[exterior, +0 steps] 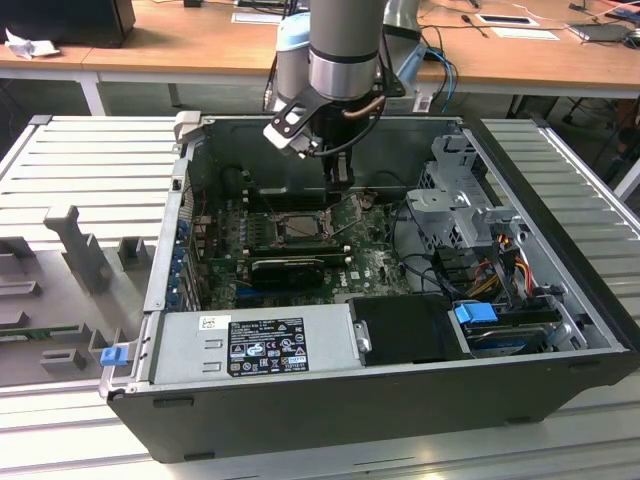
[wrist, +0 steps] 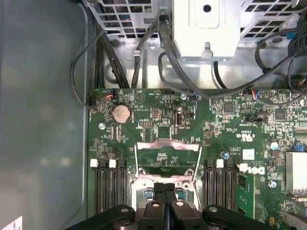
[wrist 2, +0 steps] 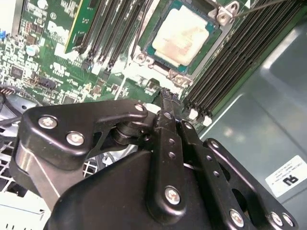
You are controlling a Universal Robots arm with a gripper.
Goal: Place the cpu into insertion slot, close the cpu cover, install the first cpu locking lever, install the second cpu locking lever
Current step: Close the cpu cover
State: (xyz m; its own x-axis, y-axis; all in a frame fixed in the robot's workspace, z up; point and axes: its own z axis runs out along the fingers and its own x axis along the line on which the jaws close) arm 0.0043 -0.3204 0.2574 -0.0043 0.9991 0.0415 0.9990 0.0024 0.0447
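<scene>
In the second wrist view the gripper (wrist 2: 167, 96) sits closest, its fingers (wrist 2: 165, 143) pressed together, tips just short of the insertion slot (wrist 2: 141, 57), where the cpu (wrist 2: 184, 32) lies seated. In the first wrist view the cpu cover (wrist: 168, 145) stands raised beyond the fingertips. In the exterior view's upper centre, the arm (exterior: 345, 45) hangs over the motherboard (exterior: 375, 265) inside the open computer case (exterior: 380, 400)
</scene>
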